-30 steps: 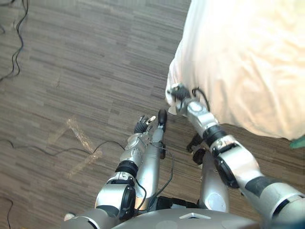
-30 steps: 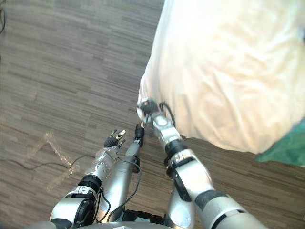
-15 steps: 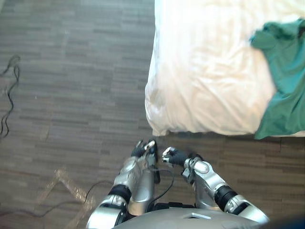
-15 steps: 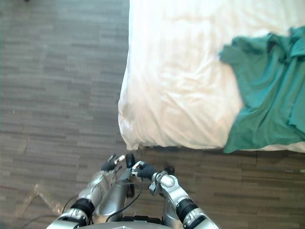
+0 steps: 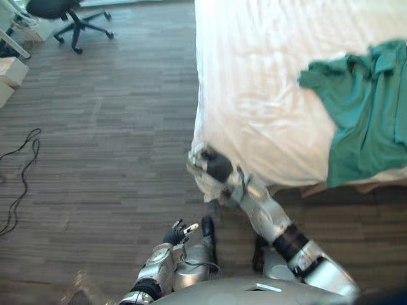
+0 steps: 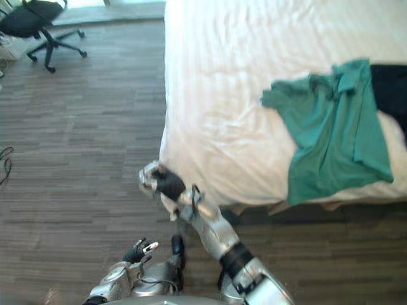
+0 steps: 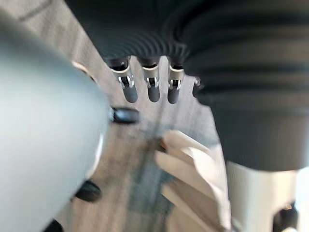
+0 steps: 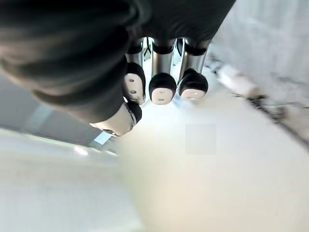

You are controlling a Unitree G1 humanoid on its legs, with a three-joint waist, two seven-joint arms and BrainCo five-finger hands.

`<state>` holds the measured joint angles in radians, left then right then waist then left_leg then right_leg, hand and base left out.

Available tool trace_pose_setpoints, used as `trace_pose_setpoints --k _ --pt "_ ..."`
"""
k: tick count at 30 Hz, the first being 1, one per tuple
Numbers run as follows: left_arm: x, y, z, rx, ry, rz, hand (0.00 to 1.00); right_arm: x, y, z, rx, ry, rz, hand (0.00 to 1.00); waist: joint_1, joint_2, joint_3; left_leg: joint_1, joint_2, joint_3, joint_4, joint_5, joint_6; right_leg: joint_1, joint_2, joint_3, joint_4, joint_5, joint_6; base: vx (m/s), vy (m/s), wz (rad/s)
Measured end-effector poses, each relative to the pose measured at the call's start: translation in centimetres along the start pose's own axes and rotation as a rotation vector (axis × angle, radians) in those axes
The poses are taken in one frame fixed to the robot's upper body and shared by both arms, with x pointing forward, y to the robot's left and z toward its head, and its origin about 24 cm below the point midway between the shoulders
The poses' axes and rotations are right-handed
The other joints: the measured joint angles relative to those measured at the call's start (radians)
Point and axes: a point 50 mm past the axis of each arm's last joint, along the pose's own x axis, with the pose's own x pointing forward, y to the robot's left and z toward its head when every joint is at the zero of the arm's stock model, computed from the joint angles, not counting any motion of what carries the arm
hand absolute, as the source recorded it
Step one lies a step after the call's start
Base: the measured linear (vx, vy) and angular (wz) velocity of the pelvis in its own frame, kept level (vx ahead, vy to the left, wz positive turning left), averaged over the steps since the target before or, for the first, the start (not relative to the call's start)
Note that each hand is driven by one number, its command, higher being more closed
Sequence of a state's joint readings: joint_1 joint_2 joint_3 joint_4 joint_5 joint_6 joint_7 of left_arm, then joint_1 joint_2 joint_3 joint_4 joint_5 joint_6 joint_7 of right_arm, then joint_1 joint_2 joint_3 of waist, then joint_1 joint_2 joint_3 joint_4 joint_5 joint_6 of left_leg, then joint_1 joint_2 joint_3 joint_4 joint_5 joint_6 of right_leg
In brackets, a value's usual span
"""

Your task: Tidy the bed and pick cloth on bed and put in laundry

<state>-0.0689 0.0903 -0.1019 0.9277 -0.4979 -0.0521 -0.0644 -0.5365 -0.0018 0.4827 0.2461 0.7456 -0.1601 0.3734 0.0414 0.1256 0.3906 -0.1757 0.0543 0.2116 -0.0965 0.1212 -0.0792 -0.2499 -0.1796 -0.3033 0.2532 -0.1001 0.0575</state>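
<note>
Currently right hand [image 5: 215,166] at bed [image 5: 254,76] corner, grip unclear; left hand [image 5: 175,234] loose-fingered, empty; green cloth [image 5: 362,108] farther across; office chair [image 5: 67,13] beyond.

Matt white bed sheet [image 5: 254,95] (smooth cloth), crumpled green cloth [image 5: 362,114], wood-grain floor [image 5: 114,127]

Looks like a bedroom to me, prob. a mock-up in an office/lab bldg. Right side: a big bed [image 6: 241,95] w/ white sheet, green cloth [image 6: 331,127] lying crumpled on it. Rest is grey wood-look plank floor [image 5: 102,127]. Far left: a black office chair [image 5: 67,13] on castors and some white boxes [image 5: 13,70] at the edge, which isn't very homely.
</note>
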Motion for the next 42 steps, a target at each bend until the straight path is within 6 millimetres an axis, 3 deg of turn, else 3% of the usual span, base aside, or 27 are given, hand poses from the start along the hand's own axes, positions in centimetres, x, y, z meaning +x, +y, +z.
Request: trace_pose_setpoints --k 3,5,8,10,13,16,20,24,26,27,28,30,33,35,36,38,42 --pt "0.6 -0.9 1.8 -0.022 -0.051 -0.027 0.00 1.3 -1.3 2.4 -0.032 -0.063 -0.078 1.00 0.010 0.016 0.014 -0.105 -0.001 0.000 0.000 0.041 -0.012 -0.126 -0.008 0.012 0.057 -0.002 -0.004 -0.03 -0.034 0.05" --pt "1.3 -2.2 3.4 -0.029 -0.086 -0.062 0.00 1.4 -3.2 4.4 -0.039 -0.121 -0.185 1.00 0.011 0.022 0.040 -0.155 -0.006 0.001 0.001 0.089 0.016 -0.203 -0.026 0.015 0.124 -0.014 -0.006 0.02 -0.052 0.12" --pt "1.9 -4.9 5.3 -0.082 -0.141 -0.124 0.00 0.6 -5.9 7.8 -0.050 -0.236 -0.340 1.00 0.023 0.028 0.043 -0.232 -0.019 0.006 0.008 0.106 0.027 -0.322 -0.056 0.027 0.216 -0.046 -0.005 0.04 -0.083 0.13" --pt "2.0 -6.1 5.6 -0.128 -0.157 -0.143 0.00 -0.2 -6.8 8.8 -0.050 -0.279 -0.390 1.00 0.024 0.027 0.054 -0.246 -0.023 0.027 0.013 0.106 0.027 -0.356 -0.065 0.041 0.253 -0.064 -0.009 0.03 -0.080 -0.04" --pt "2.0 -7.5 5.6 -0.178 -0.163 -0.154 0.00 -1.1 -7.2 9.3 -0.008 -0.348 -0.417 1.00 0.000 0.031 0.067 -0.245 -0.021 0.052 0.015 0.104 0.025 -0.373 -0.070 0.047 0.281 -0.086 -0.025 0.01 -0.082 -0.11" --pt "1.9 -8.2 6.2 -0.203 -0.188 -0.156 0.00 -3.6 -7.8 9.2 0.044 -0.431 -0.462 1.00 -0.021 0.025 0.072 -0.229 -0.016 0.088 0.017 0.095 0.022 -0.370 -0.064 0.064 0.284 -0.092 -0.026 0.00 -0.049 -0.20" --pt "1.8 -8.3 8.2 -0.247 -0.245 -0.127 0.00 -10.0 -8.8 8.8 0.095 -0.563 -0.589 1.00 -0.056 0.000 0.088 -0.186 -0.014 0.145 0.016 0.067 0.039 -0.344 -0.051 0.101 0.257 -0.083 -0.022 0.04 -0.007 -0.35" --pt "1.6 -8.2 9.9 -0.235 -0.284 -0.132 0.00 -21.6 -10.5 6.1 0.106 -0.564 -0.974 1.00 -0.087 -0.047 0.109 -0.108 -0.001 0.195 0.019 0.020 0.048 -0.245 -0.024 0.126 0.175 -0.057 -0.003 0.11 0.026 -0.36" --pt "1.6 -7.4 9.7 -0.227 -0.262 -0.115 0.00 -26.3 -9.9 5.0 0.104 -0.529 -1.092 1.00 -0.104 -0.061 0.109 -0.070 0.004 0.220 0.018 0.005 0.051 -0.201 -0.012 0.139 0.136 -0.037 0.014 0.18 0.024 -0.40" --pt "1.7 -7.1 9.6 -0.225 -0.255 -0.107 0.00 -27.2 -9.7 4.6 0.106 -0.515 -1.109 1.00 -0.109 -0.065 0.109 -0.055 0.007 0.226 0.019 -0.001 0.052 -0.185 -0.009 0.139 0.125 -0.032 0.021 0.19 0.004 -0.46" --pt "1.6 -6.5 9.5 -0.219 -0.247 -0.095 0.00 -28.9 -9.0 3.8 0.114 -0.477 -1.143 0.00 -0.109 -0.076 0.109 -0.017 0.013 0.243 0.021 -0.017 0.050 -0.145 -0.003 0.139 0.105 -0.025 0.031 0.18 -0.011 -0.43" --pt "1.5 -5.4 8.9 -0.227 -0.238 -0.071 0.00 -30.4 -8.2 2.0 0.140 -0.391 -1.160 0.00 -0.110 -0.093 0.099 0.036 0.023 0.260 0.032 -0.043 0.041 -0.083 0.005 0.136 0.080 -0.025 0.032 0.16 -0.021 -0.35" --pt "1.1 -3.1 6.5 -0.227 -0.187 -0.033 0.00 -32.3 -6.5 -2.1 0.217 -0.213 -1.182 0.00 -0.108 -0.114 0.033 0.078 0.034 0.270 0.032 -0.059 0.033 -0.014 0.019 0.118 0.029 -0.023 0.034 0.18 -0.028 -0.01" --pt "0.5 -1.2 3.5 -0.222 -0.109 0.011 0.00 -34.2 -4.4 -5.8 0.280 -0.030 -1.223 0.00 -0.105 -0.122 -0.023 0.131 0.042 0.269 0.026 -0.065 0.024 0.071 0.027 0.087 -0.018 -0.014 0.050 0.19 -0.010 0.24" --pt "0.3 -0.7 2.7 -0.227 -0.086 0.027 0.00 -34.7 -3.7 -6.7 0.300 0.018 -1.235 0.00 -0.103 -0.123 -0.042 0.146 0.043 0.269 0.026 -0.069 0.019 0.093 0.029 0.080 -0.028 -0.014 0.050 0.17 0.014 0.21" --pt "-0.9 1.9 -1.1 -0.224 0.008 0.109 0.00 -36.4 -0.8 -10.2 0.384 0.212 -1.275 0.00 -0.096 -0.130 -0.137 0.212 0.046 0.266 0.006 -0.077 0.007 0.182 0.038 0.050 -0.072 -0.014 0.050 0.19 0.010 0.14" --pt "-2.7 4.1 -4.8 -0.170 0.109 0.190 0.00 -37.6 1.4 -12.5 0.381 0.423 -1.317 0.00 -0.081 -0.136 -0.219 0.294 0.047 0.266 0.000 -0.092 -0.007 0.267 0.036 0.013 -0.067 -0.033 0.049 0.10 -0.003 0.07"
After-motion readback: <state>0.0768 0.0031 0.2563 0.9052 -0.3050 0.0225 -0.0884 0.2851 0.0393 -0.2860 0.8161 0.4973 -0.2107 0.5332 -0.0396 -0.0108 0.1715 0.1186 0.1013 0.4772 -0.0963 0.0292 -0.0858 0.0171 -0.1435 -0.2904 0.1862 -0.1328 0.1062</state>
